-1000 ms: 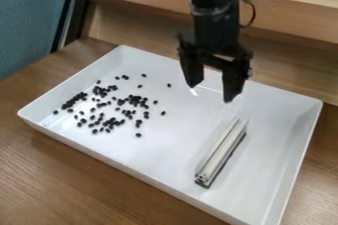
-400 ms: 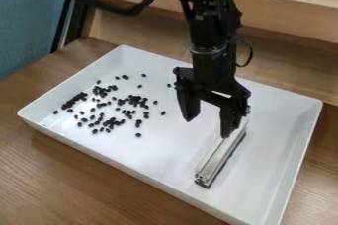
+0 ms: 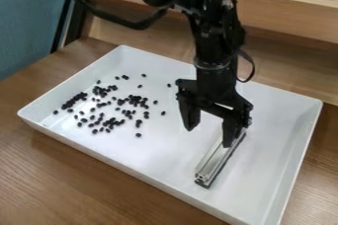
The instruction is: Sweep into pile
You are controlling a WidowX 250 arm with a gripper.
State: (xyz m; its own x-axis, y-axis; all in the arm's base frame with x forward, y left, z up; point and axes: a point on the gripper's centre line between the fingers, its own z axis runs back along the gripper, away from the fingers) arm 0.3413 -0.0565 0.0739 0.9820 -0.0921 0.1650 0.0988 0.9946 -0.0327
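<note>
A big smooth white tray with raised sides is set on a brown wooden table. Over it, the black gripper is held with its fingers apart. A long, straight, grooved silver metal bar is seen below one finger. Small, round, dark beans are scattered on the tray's left side.

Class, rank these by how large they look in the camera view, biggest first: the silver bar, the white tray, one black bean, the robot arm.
1. White tray
2. Robot arm
3. Silver bar
4. One black bean
</note>
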